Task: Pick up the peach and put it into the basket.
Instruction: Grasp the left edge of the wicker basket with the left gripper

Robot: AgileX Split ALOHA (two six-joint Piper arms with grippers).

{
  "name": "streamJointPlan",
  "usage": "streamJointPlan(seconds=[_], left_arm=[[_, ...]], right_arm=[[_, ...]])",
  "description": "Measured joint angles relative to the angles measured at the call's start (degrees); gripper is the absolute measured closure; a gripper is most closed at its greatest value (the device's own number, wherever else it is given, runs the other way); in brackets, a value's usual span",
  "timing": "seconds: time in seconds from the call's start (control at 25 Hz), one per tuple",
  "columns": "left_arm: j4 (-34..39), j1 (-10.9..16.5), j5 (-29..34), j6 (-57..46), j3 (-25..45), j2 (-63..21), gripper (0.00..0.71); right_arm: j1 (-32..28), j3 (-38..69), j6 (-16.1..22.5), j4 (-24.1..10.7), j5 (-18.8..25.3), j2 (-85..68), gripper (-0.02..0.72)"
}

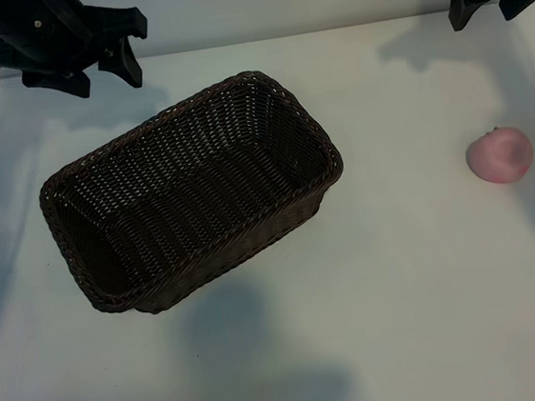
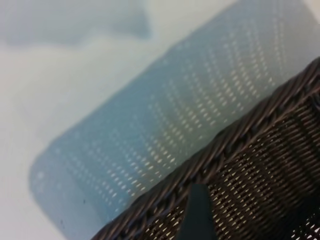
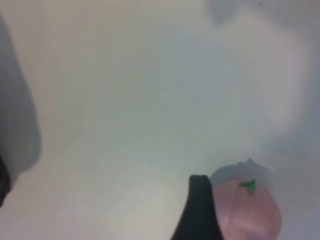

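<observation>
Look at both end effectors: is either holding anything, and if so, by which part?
Nothing is held. The left end effector and right end effector are both open at the table's far edge. The peach lies free on the table, outside the basket.

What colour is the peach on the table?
Pale pink with a darker reddish blush; the peach shows best in the exterior view.

A dark wicker basket sits slantwise on the white table, nothing inside it. Well off to one side lies a small pink peach, alone on the bare surface. Both arms hang back at the far edge: the left gripper above the basket's corner, the right gripper beyond the peach, each with fingers spread.
</observation>
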Motion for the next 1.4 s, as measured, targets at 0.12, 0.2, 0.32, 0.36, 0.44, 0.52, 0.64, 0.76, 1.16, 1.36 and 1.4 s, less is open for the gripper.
streamJointPlan(seconds=[0.12,0.2,0.32,0.36,0.44,0.52,0.64,0.76,1.16,1.36,1.4], left_arm=[[0.0,0.0,0.3,0.0,0.0,0.0,0.117],[0.1,0.1,1.8,-0.5,0.0,0.0,0.117],[2.1,0.1,5.6,-1.9,0.0,-0.1,0.117],[3.2,-0.1,6.7,-2.3,0.2,-0.4,0.117],[5.6,-0.4,7.9,-3.5,1.6,-1.6,0.117],[7.6,-1.0,7.9,-5.1,4.8,-3.8,0.117],[9.2,-1.4,5.7,-8.2,11.4,-8.1,0.117],[10.0,-1.4,1.8,-11.1,18.9,-12.7,0.117],[10.2,-1.5,-10.9,-22.4,38.0,-18.8,0.117],[10.5,-1.5,-14.3,-25.4,41.5,-18.8,0.117],[10.8,-1.5,-14.9,-26.0,42.2,-18.8,0.117]], right_arm=[[0.0,0.0,0.0,0.0,0.1,0.0,0.135],[0.0,0.0,-0.1,0.0,0.1,0.0,0.135],[0.0,0.0,-0.4,0.0,0.1,0.0,0.135],[0.0,0.0,-0.4,0.0,0.1,0.0,0.135],[0.0,0.0,-0.5,0.0,0.1,0.0,0.135],[0.0,0.0,-0.6,0.0,0.1,0.0,0.135],[0.0,0.0,-0.6,0.0,0.1,0.0,0.135],[0.0,0.0,-0.8,0.0,0.1,0.0,0.135],[0.0,0.0,-1.3,0.1,0.1,0.0,0.135],[0.0,0.0,-1.4,0.1,0.1,0.0,0.135],[0.0,0.0,-1.5,0.1,0.1,0.0,0.135]])
